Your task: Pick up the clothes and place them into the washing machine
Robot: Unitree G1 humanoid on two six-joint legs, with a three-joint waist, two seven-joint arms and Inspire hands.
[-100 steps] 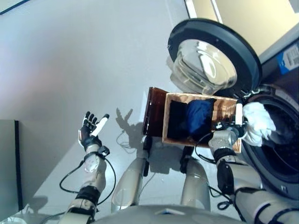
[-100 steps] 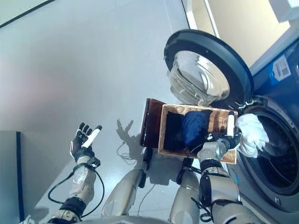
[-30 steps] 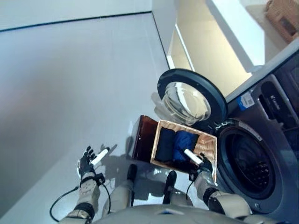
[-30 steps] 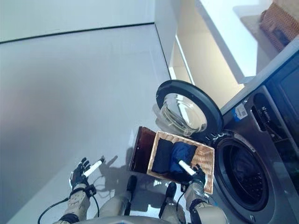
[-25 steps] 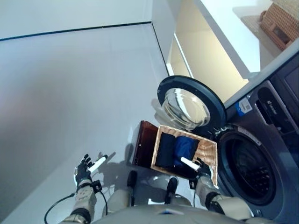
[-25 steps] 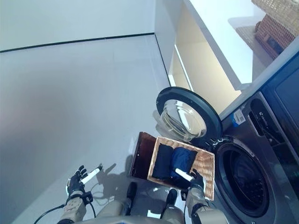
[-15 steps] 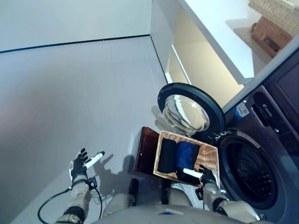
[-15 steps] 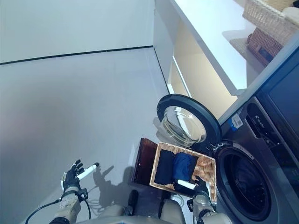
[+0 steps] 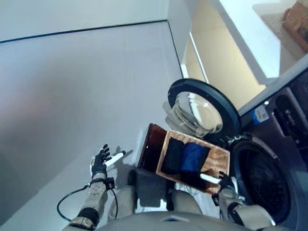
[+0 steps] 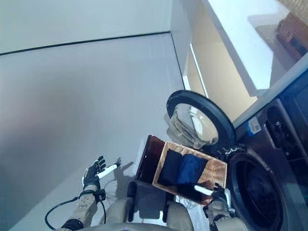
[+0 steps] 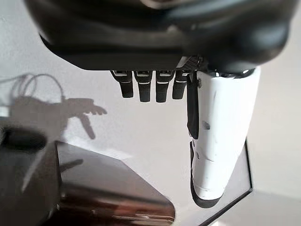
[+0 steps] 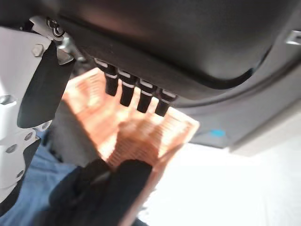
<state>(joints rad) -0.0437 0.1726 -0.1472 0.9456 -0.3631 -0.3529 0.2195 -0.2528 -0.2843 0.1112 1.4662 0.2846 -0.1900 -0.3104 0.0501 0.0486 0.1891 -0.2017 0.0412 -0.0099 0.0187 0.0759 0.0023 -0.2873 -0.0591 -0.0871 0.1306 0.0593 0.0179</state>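
**Clothes: one white piece delivered, dark ones left in the basket**

Clothes remaining are a black garment (image 9: 173, 155) and a blue garment (image 9: 194, 157), lying side by side in the wicker basket (image 9: 217, 158) on a dark brown wooden stand before the washing machine (image 9: 281, 159). The white cloth that the right hand (image 9: 224, 182) held at the drum mouth seconds ago is gone from it; it was probably dropped inside, though the dark drum (image 9: 262, 180) hides it. That hand has drawn back to the basket's near edge by the drum, fingers straight and empty over the bare wicker beside the blue garment. The round door (image 9: 204, 107) stands open. The left hand (image 9: 101, 161) hangs well apart over bare floor, fingers spread, holding nothing. I judge the next grasp falls on the blue garment.
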